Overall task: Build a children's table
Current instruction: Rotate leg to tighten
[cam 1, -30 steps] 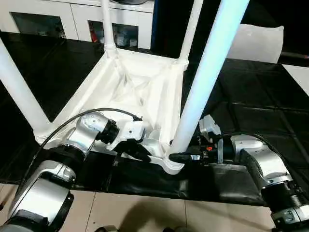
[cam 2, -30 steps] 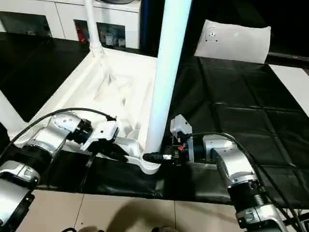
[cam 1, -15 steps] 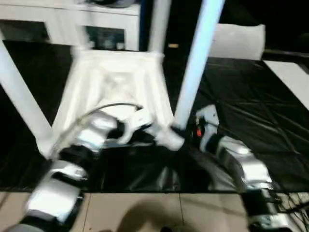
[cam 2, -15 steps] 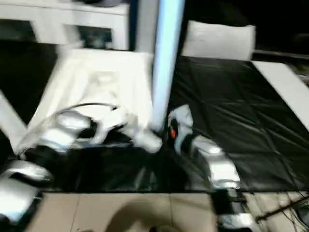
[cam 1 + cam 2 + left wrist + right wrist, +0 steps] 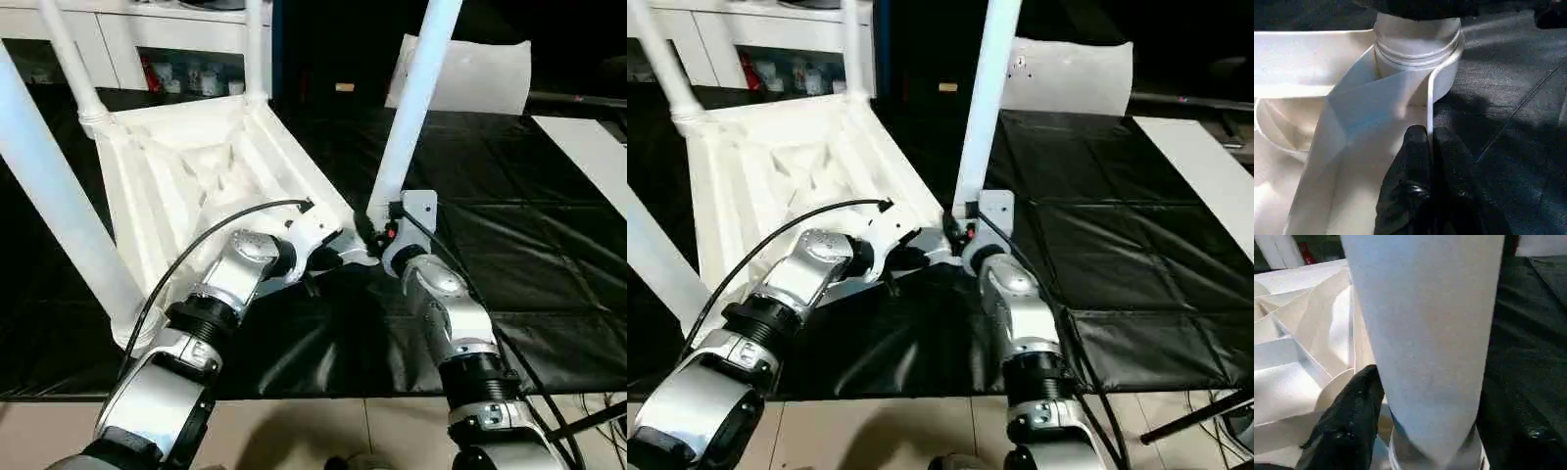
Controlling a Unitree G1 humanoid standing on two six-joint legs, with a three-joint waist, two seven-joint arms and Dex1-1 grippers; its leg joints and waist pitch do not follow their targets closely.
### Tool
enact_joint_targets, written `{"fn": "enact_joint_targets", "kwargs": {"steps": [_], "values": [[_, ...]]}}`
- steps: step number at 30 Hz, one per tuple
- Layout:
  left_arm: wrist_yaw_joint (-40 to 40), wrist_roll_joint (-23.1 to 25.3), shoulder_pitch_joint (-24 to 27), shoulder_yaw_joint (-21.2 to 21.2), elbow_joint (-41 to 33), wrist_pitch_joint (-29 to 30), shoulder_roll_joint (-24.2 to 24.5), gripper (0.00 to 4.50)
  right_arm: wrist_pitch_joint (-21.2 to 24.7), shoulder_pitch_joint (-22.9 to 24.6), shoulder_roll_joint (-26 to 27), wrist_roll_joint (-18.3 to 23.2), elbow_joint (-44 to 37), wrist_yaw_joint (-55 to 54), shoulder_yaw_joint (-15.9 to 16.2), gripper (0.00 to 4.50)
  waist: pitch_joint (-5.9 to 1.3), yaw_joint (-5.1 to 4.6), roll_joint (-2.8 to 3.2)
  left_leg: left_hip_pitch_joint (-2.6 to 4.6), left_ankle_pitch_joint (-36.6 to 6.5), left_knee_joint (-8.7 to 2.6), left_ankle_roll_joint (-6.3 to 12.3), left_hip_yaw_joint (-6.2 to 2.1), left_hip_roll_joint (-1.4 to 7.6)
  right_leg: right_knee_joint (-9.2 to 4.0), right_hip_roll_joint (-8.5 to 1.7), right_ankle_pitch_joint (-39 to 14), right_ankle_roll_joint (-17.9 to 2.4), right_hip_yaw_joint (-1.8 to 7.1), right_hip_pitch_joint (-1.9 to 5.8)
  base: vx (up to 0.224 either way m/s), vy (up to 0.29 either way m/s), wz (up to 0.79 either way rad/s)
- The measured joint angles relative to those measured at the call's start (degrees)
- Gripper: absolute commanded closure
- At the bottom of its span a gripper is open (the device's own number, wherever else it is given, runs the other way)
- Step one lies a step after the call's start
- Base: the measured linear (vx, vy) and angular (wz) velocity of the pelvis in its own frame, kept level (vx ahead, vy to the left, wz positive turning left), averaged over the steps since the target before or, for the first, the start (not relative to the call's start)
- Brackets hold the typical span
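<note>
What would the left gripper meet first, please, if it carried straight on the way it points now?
Probably the corner socket holding the near leg; the left gripper, pinched on the tabletop's rim, points straight at it.

All four legs ran off the top or left edge, the near-right leg (image 5: 411, 113) among them, so their far ends could not be seen. The right gripper (image 5: 1420, 426) had its far finger lost against dark cloth behind that leg. Items inside the cabinet (image 5: 186, 76) were too small to identify.
</note>
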Motion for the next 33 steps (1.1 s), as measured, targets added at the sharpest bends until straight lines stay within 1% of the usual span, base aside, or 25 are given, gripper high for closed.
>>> {"fn": "enact_joint_targets", "kwargs": {"steps": [1, 2, 3, 5, 7, 8, 9, 10, 12, 13, 15, 17, 18, 20, 21, 23, 25, 27, 28, 29, 30, 33], "values": [[-0.6, 0.0, 0.1, -0.2, -0.1, -0.4, 0.4, 4.50, -0.6, 0.5, -0.4, 0.4, -0.1, 1.5, 0.3, 1.30, 0.01, 0.00, 0.01, 0.00, 0.0, -0.02, 0.02, 0.01, 0.00, 0.00, 0.00, 0.0, 0.0, 0.00, -0.01, 0.000, 0.000, 0.00], [-1.2, 0.0, 0.1, -0.4, -0.2, -0.7, 0.8, 4.50, -0.9, 0.7, -0.6, 0.5, -0.3, 2.3, 0.3, 1.14, 0.01, -0.03, 0.01, 0.01, 0.0, -0.04, 0.02, 0.01, 0.00, 0.00, 0.01, 0.0, 0.0, 0.00, -0.02, 0.000, 0.000, 0.00], [-3.0, -0.1, 0.4, -1.2, -0.6, -2.2, 2.1, 4.50, -1.1, 1.7, -1.9, 1.0, -1.2, 5.3, 0.9, 0.97, 0.01, 0.00, 0.01, 0.00, 0.0, -0.07, 0.03, 0.01, 0.02, 0.00, 0.02, 0.0, 0.0, 0.00, -0.04, 0.000, 0.000, 0.00], [-5.5, -0.6, 1.1, -1.4, -1.2, -4.0, 3.5, 4.50, -1.6, 3.2, -3.5, 1.9, -2.1, 9.5, 2.0, 0.89, 0.02, 0.05, 0.02, 0.00, 0.1, -0.09, 0.13, 0.01, 0.03, 0.00, 0.03, 0.0, 0.0, -0.01, -0.05, 0.000, 0.000, 0.00], [-7.2, -1.1, 1.4, -1.5, -1.4, -4.9, 4.5, 4.50, -1.6, 3.5, -4.3, 2.8, -2.1, 12.1, 2.2, 0.81, 0.02, 0.14, 0.03, -0.01, 0.1, -0.08, 0.13, 0.01, 0.04, 0.01, 0.03, 0.0, 0.0, -0.01, -0.05, 0.000, 0.000, 0.00], [-8.1, -1.1, 1.6, -1.6, -1.4, -5.8, 5.2, 4.50, -1.9, 3.5, -5.3, 3.0, -2.2, 13.5, 2.3, 0.58, 0.03, 0.21, 0.03, -0.02, 0.1, -0.06, 0.12, 0.01, 0.04, 0.02, 0.03, 0.0, 0.0, -0.01, -0.05, 0.000, 0.000, 0.00], [-9.5, -1.2, 1.8, -1.7, -1.4, -7.0, 6.1, 4.50, -2.1, 3.6, -7.0, 3.3, -2.2, 15.9, 2.9, 0.51, 0.03, 0.30, 0.05, -0.03, 0.1, -0.03, 0.11, 0.01, 0.03, 0.02, 0.02, 0.0, 0.0, -0.01, -0.05, 0.000, 0.000, 0.00], [-11.7, -1.3, 2.2, -2.1, -1.4, -9.3, 7.2, 4.50, -2.8, 3.8, -9.2, 3.5, -2.3, 19.4, 3.4, 0.49, 0.04, 0.42, 0.05, -0.04, 0.1, -0.02, 0.11, 0.02, 0.02, 0.01, 0.01, 0.0, 0.0, -0.01, -0.05, 0.000, 0.000, 0.00], [-15.7, -1.8, 2.5, -2.6, -1.1, -12.5, 9.2, 4.50, -3.2, 4.7, -13.1, 4.6, -3.4, 25.1, 3.9, 0.43, 0.04, 1.14, 0.05, -0.03, 0.1, -0.03, 0.10, 0.01, 0.03, 0.02, 0.01, 0.0, 0.0, -0.02, -0.04, 0.000, 0.000, 0.00], [-17.1, -2.1, 2.6, -2.9, -0.7, -13.9, 10.2, 4.50, -3.2, 5.0, -14.2, 5.0, -3.9, 27.3, 4.0, 0.43, 0.04, 1.37, 0.05, -0.03, 0.1, -0.01, 0.10, 0.01, 0.04, 0.04, 0.01, 0.0, 0.0, -0.02, -0.04, 0.000, 0.000, 0.00], [-20.4, -2.4, 2.6, -3.3, 0.1, -16.9, 11.6, 4.50, -3.2, 5.4, -16.8, 5.8, -4.6, 33.6, 5.1, 0.43, 0.04, 1.77, 0.05, -0.04, 0.1, 0.03, 0.10, 0.01, 0.04, 0.05, 0.01, 0.0, 0.0, -0.02, -0.04, 0.000, 0.000, 0.00], [-21.9, -2.7, 2.6, -3.4, 0.3, -17.8, 12.1, 4.50, -3.2, 5.4, -17.4, 6.6, -4.6, 36.2, 5.5, 0.43, 0.04, 1.97, 0.05, -0.05, 0.1, 0.08, 0.10, 0.01, 0.05, 0.07, 0.00, 0.0, 0.0, -0.02, -0.04, 0.000, 0.000, 0.00], [-22.7, -2.8, 2.6, -3.4, 0.3, -18.3, 12.4, 4.50, -3.2, 5.4, -17.8, 7.0, -4.8, 38.0, 6.2, 0.76, 0.04, 2.06, 0.05, -0.06, 0.1, 0.12, 0.11, 0.01, 0.05, 0.08, 0.00, 0.0, 0.0, -0.02, -0.04, 0.000, 0.000, 0.00], [-26.4, -3.5, 2.4, -3.9, 1.0, -20.2, 13.5, 4.50, -3.0, 5.9, -20.2, 8.1, -5.6, 43.8, 8.0, 0.82, 0.04, 2.29, 0.05, -0.07, 0.0, 0.16, 0.18, 0.01, 0.05, 0.06, -0.02, 0.0, 0.0, -0.03, -0.04, 0.000, 0.000, 0.00], [-28.7, -4.0, 2.4, -4.1, 1.5, -21.5, 14.3, 4.50, -2.8, 6.2, -21.7, 9.0, -5.7, 46.7, 8.4, 0.96, 0.04, 2.49, 0.04, -0.07, 0.0, 0.16, 0.22, 0.01, 0.04, 0.05, -0.02, 0.0, 0.0, -0.03, -0.04, 0.000, 0.000, 0.00], [-31.1, -4.5, 2.4, -4.2, 2.1, -22.9, 15.0, 4.50, -2.6, 6.2, -22.9, 9.4, -5.7, 49.2, 8.5, 1.20, 0.04, 2.68, 0.02, -0.07, 0.0, 0.17, 0.23, 0.02, 0.04, 0.05, -0.02, 0.0, 0.0, -0.03, -0.04, 0.000, 0.000, 0.00], [-33.0, -4.5, 2.1, -4.5, 2.6, -24.2, 15.5, 4.50, -2.4, 6.2, -23.2, 9.7, -5.7, 51.6, 9.3, 1.30, 0.03, 2.91, 0.02, -0.06, 0.0, 0.19, 0.22, 0.01, 0.04, 0.09, -0.02, 0.0, 0.0, -0.03, -0.04, 0.000, 0.000, 0.00], [-34.9, -4.5, 2.1, -5.0, 2.6, -25.1, 15.8, 4.50, -1.9, 6.2, -23.4, 9.7, -5.7, 53.7, 10.2, 1.55, 0.04, 3.22, 0.02, -0.04, 0.0, 0.23, 0.21, 0.01, 0.04, 0.11, -0.03, 0.0, 0.0, -0.03, -0.04, 0.000, 0.000, 0.00], [-35.1, -4.5, 2.1, -5.1, 2.6, -25.1, 15.8, 4.50, -1.8, 6.2, -23.5, 9.7, -5.7, 54.0, 10.4, 1.55, 0.04, 3.28, 0.02, -0.04, 0.0, 0.23, 0.21, 0.02, 0.05, 0.11, -0.03, 0.0, 0.0, -0.02, -0.04, 0.000, 0.000, 0.00], [-36.0, -4.6, 2.0, -5.5, 2.6, -25.5, 15.9, 4.50, -1.8, 6.2, -23.6, 9.7, -5.7, 54.9, 11.0, 1.69, 0.03, 3.52, 0.01, -0.02, 0.0, 0.25, 0.21, 0.02, 0.05, 0.11, -0.04, 0.0, 0.0, -0.03, -0.03, 0.000, 0.000, 0.00], [-36.4, -4.6, 1.9, -5.6, 2.6, -25.8, 15.9, 4.50, -1.8, 6.2, -23.6, 9.7, -5.7, 55.4, 11.3, 1.69, 0.03, 3.60, 0.01, 0.00, 0.0, 0.26, 0.21, 0.02, 0.04, 0.12, -0.04, 0.0, 0.0, -0.03, -0.03, 0.000, 0.000, 0.00], [-37.6, -4.6, 1.8, -6.2, 2.6, -26.5, 15.9, 4.50, -1.8, 6.2, -23.8, 9.8, -5.7, 56.8, 12.1, 2.03, 0.02, 3.77, -0.01, -0.03, 0.0, 0.28, 0.20, 0.02, 0.04, 0.12, -0.05, 0.0, 0.0, -0.03, -0.03, 0.000, 0.000, 0.00]]}}
